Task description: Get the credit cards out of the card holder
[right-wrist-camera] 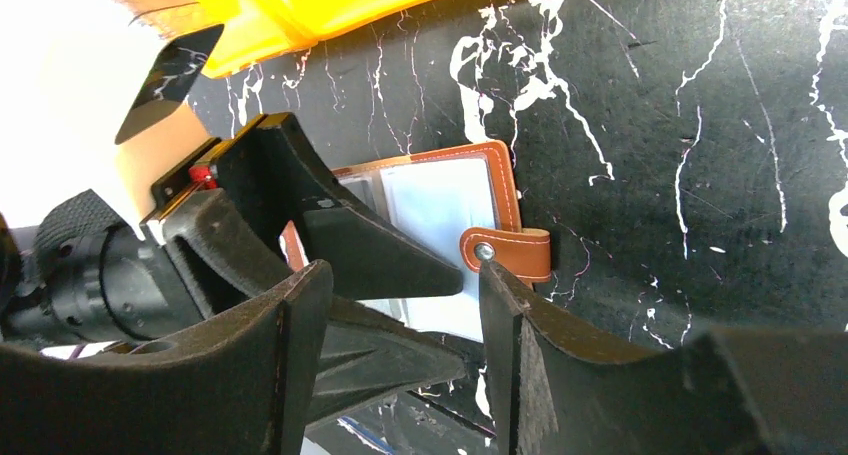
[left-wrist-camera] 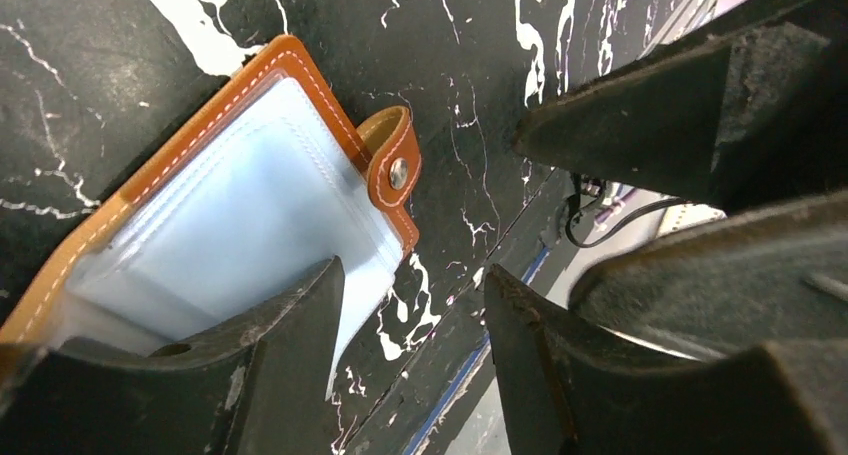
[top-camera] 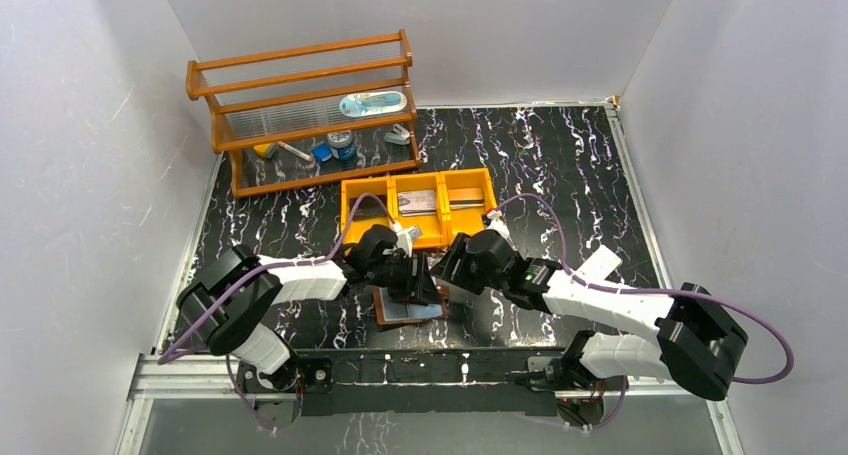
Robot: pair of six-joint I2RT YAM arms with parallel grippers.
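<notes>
The brown card holder (top-camera: 408, 310) lies open on the black marbled table, pale grey-blue sleeves up. In the left wrist view (left-wrist-camera: 230, 215) its snap tab (left-wrist-camera: 395, 165) points right. My left gripper (left-wrist-camera: 410, 275) is open, one finger (left-wrist-camera: 270, 355) over the sleeves' near edge, the other off the holder. My right gripper (right-wrist-camera: 405, 275) is open just above the holder (right-wrist-camera: 440, 200), one fingertip (right-wrist-camera: 520, 345) by the snap tab (right-wrist-camera: 510, 255). I cannot tell separate credit cards from the sleeves. In the top view both grippers, left (top-camera: 425, 285) and right (top-camera: 447, 275), meet over the holder.
An orange three-compartment tray (top-camera: 360, 210) stands just behind the grippers, with flat grey items in its middle (top-camera: 418, 201) and right compartments. A wooden shelf rack (top-camera: 300, 115) with small items stands at the back left. The table's front rail (top-camera: 420, 360) lies close below the holder.
</notes>
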